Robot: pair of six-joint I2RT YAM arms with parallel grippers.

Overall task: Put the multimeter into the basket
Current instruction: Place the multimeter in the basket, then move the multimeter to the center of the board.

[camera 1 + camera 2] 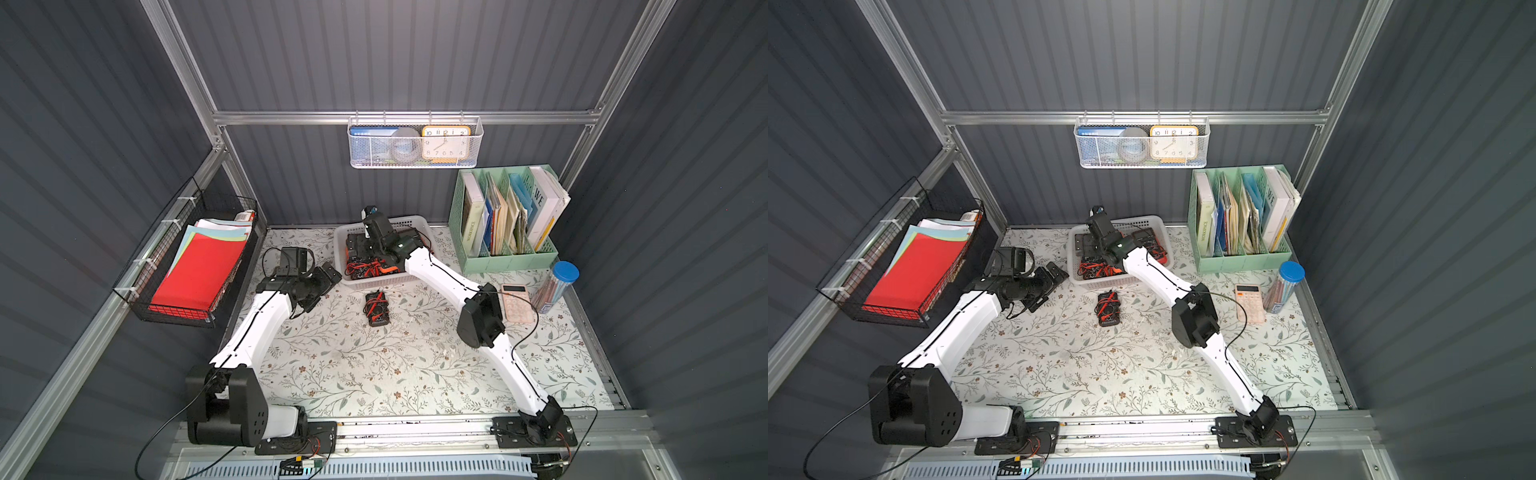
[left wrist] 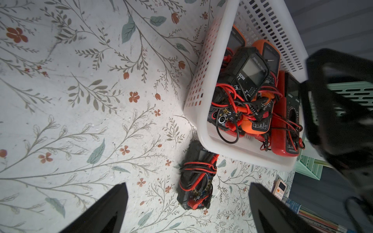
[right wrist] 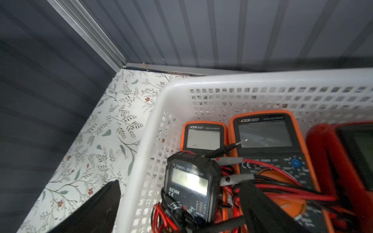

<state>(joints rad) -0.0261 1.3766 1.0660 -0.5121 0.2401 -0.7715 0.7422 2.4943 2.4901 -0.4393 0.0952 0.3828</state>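
Rectangular perforated white plastic basket (image 3: 262, 79)

White basket (image 1: 340, 257), leafy floral table (image 1: 353, 365) — black, red-corded multimeter (image 1: 377, 308)

Basket (image 1: 374, 284) contents — partly behind right arm (image 1: 440, 272)

Floral table (image 1: 374, 374): basket (image 1: 373, 285), multimeter (image 1: 377, 308), organiser (image 1: 498, 262), calculator (image 1: 516, 306), maybe pencil-tube (image 1: 557, 286).
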